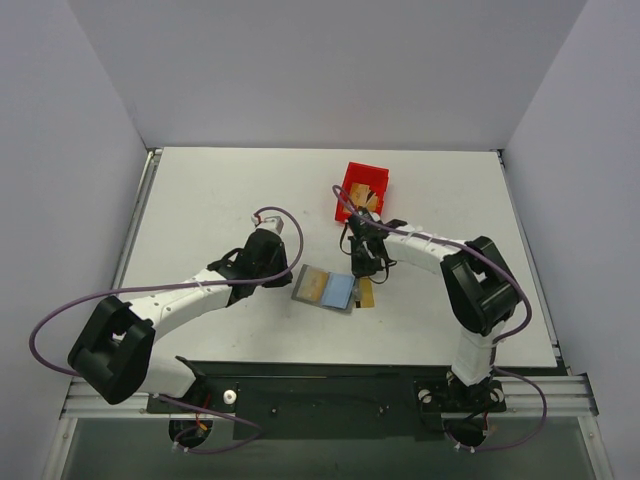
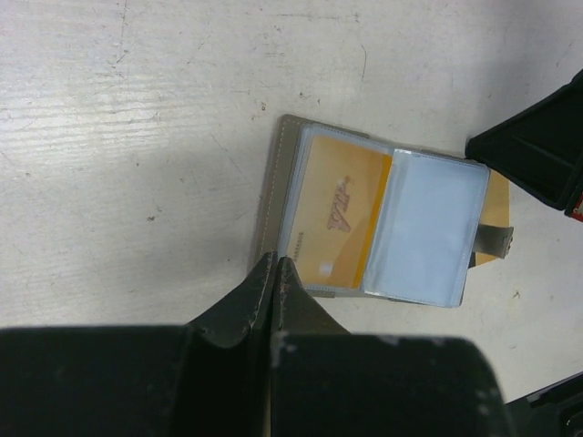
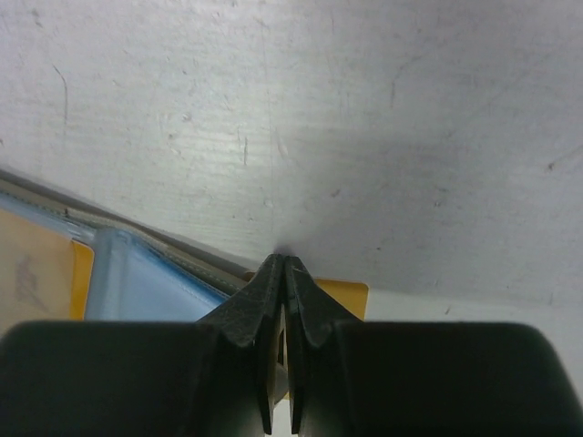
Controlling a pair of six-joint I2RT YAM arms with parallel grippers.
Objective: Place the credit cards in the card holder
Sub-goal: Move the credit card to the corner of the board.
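Note:
The grey card holder (image 1: 325, 289) lies open on the table, bluish clear sleeves up. One gold credit card (image 2: 342, 214) sits in its left sleeve. A second card (image 1: 367, 293) lies flat, partly under the holder's right edge. More gold cards (image 1: 360, 193) rest in the red bin. My left gripper (image 2: 276, 262) is shut, its tips in the air by the holder's near left corner. My right gripper (image 3: 284, 264) is shut with its tips down at the loose card (image 3: 351, 296), beside the holder (image 3: 146, 282); whether it pinches that card is not clear.
A small red bin (image 1: 378, 178) stands behind the right gripper, towards the table's back. The holder's grey closing tab (image 2: 492, 241) sticks out on the right side. Grey walls enclose the table on three sides.

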